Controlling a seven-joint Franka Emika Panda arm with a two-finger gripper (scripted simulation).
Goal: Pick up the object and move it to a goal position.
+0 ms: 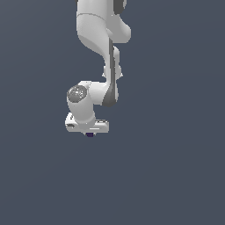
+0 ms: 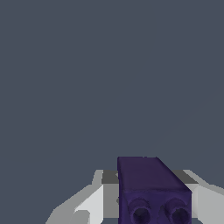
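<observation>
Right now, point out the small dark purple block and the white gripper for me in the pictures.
Small dark purple block point(image 2: 153, 192): wrist view, on its upper face near the front edge; it sits between the fingers.
White gripper point(image 1: 89, 133): exterior view, just under the hand, where the block peeks out.

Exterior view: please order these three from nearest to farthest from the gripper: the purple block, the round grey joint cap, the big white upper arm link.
1. The purple block, right under the gripper, between its fingers.
2. The round grey joint cap, just above the gripper.
3. The big white upper arm link, at the picture's top.
</observation>
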